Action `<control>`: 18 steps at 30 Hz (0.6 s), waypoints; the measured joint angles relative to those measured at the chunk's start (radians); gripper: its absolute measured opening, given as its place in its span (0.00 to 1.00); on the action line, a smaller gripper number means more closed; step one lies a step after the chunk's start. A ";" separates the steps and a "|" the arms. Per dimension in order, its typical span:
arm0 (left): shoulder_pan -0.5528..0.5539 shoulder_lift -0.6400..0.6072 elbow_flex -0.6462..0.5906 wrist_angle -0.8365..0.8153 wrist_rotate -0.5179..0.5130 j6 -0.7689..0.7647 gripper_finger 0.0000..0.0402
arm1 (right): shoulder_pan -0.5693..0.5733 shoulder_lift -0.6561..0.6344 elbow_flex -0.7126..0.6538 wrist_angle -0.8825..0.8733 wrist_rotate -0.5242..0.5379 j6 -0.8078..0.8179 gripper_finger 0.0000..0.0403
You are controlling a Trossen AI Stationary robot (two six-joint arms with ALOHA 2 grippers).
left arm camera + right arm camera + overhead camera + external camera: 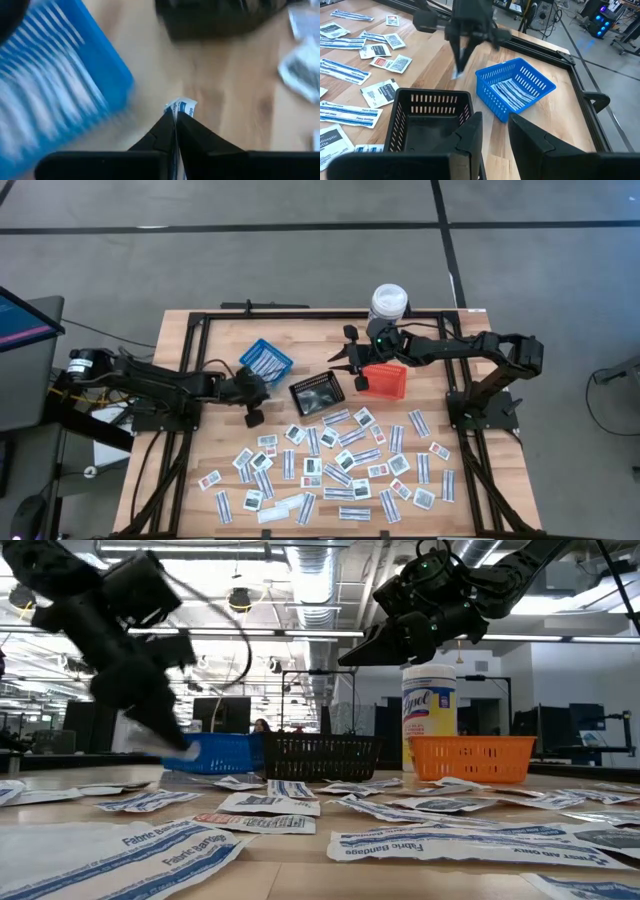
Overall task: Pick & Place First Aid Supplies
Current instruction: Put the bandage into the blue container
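Left claw (175, 114) pinches a white packet (181, 106) beside the blue basket (265, 360).
The packet is lifted off the desk (225, 345); other first aid packets (340, 465) lie scattered across it. The right claw (492, 131), narrowly parted and empty, hovers over the black basket (316, 394), by the orange basket (384, 380).

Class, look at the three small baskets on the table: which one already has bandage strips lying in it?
The blue basket, beside the left gripper: white strips lie in it. The black basket looks empty; the orange basket shows none.
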 joint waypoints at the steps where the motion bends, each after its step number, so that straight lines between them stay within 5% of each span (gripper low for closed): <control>1: 0.000 -0.006 0.016 0.005 -0.038 0.025 0.05 | 0.000 0.000 0.000 0.000 0.000 0.000 0.22; 8: 0.090 -0.022 0.063 0.057 -0.248 0.098 0.05 | 0.000 0.000 0.000 0.000 0.000 0.001 0.22; 18: 0.351 0.145 0.063 0.190 -0.043 -0.174 0.05 | 0.000 0.000 0.000 0.000 0.000 0.001 0.22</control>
